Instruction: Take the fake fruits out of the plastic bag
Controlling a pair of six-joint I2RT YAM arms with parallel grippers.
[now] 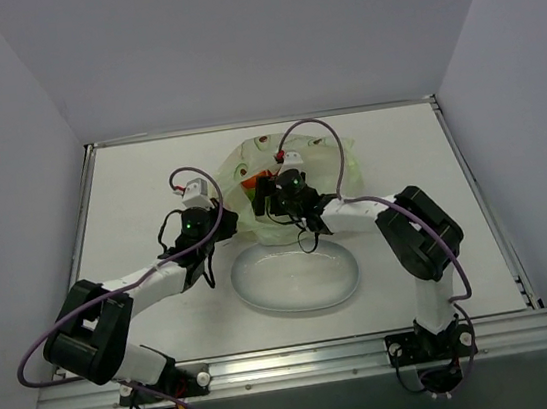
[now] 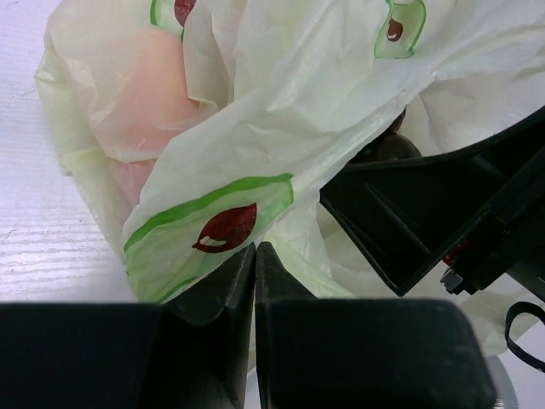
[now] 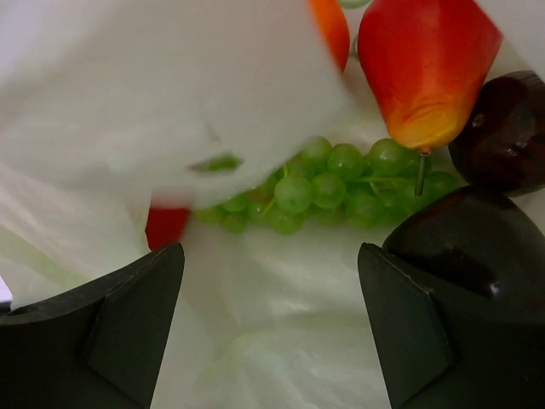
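Note:
The plastic bag (image 1: 294, 166) lies at the table's middle back, pale green-white with printed marks. My left gripper (image 1: 226, 214) is at its left edge; in the left wrist view the gripper (image 2: 255, 249) is shut on a fold of the plastic bag (image 2: 281, 111). My right gripper (image 1: 274, 192) reaches into the bag's mouth. In the right wrist view it (image 3: 271, 281) is open and empty over bag film. Ahead of it lie the green grape bunch (image 3: 332, 183), an orange-red oval (image 3: 426, 68), two maroon balls (image 3: 502, 128), a round orange (image 3: 332, 30) and a red piece (image 3: 166, 226), partly hidden by film.
A white oval plate (image 1: 299, 284) sits just in front of the bag, between the arms. The right arm's black body (image 2: 426, 221) shows close by in the left wrist view. Grey walls stand round the table.

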